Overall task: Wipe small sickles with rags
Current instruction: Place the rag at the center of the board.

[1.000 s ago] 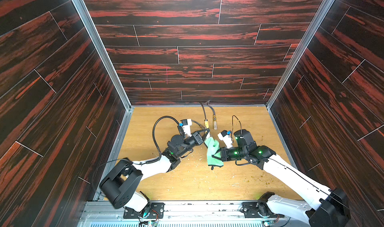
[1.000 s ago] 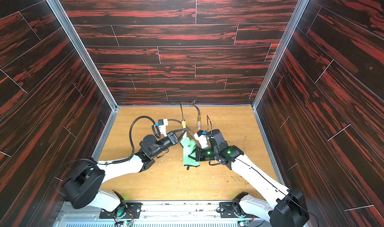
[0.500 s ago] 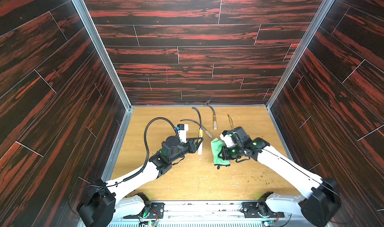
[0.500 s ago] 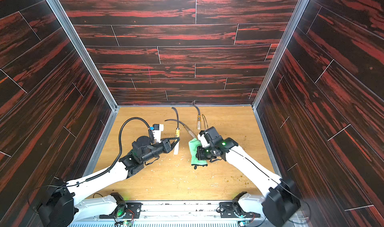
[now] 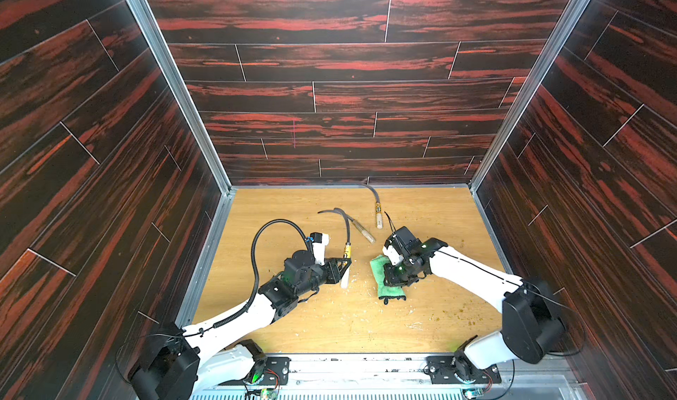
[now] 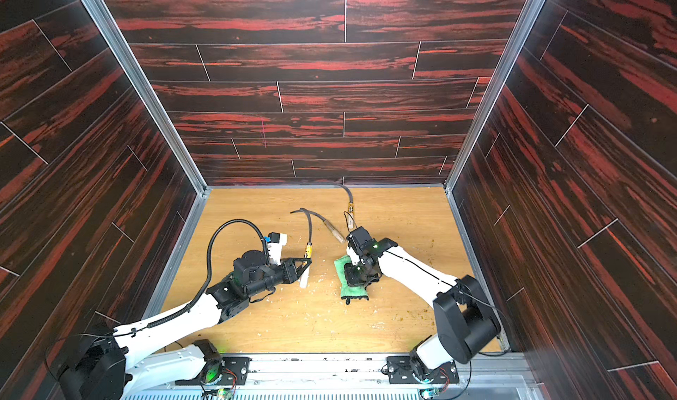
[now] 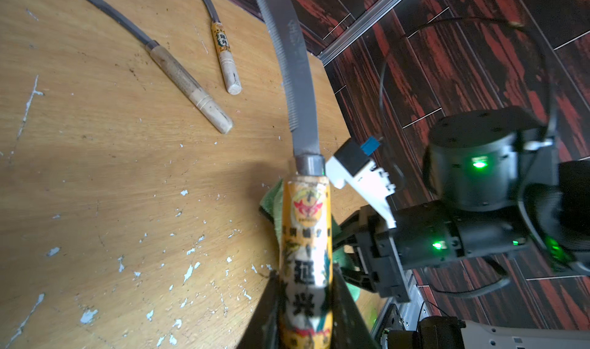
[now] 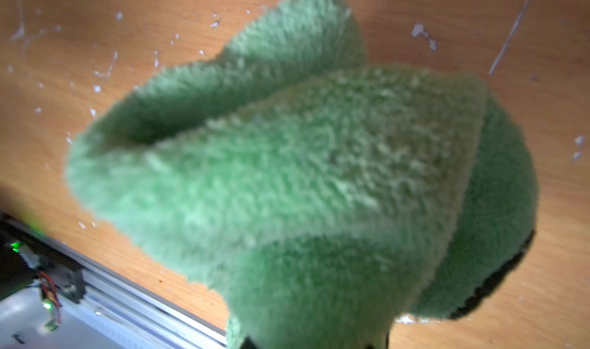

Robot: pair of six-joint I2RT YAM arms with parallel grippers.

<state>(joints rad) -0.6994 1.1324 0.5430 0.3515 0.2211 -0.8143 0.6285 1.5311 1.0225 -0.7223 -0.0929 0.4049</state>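
Observation:
My left gripper is shut on the yellow-labelled wooden handle of a small sickle. Its dark toothed blade curves away from the jaws. In both top views this gripper sits low over the table, left of centre. The light green rag hangs bunched above the table to its right. My right gripper points sideways to the left and holds the rag. In the right wrist view the rag fills the frame and runs up between the fingertips of that gripper, which it mostly hides.
Two other small sickles lie further back on the wooden table: one with a bare handle, one with a label band. Dark panelled walls close three sides. Pale chips litter the table surface.
The two grippers, close together above the table a second ago, have drawn apart and come down. The rag hung from the right gripper; now it still hangs there, lower over the table.

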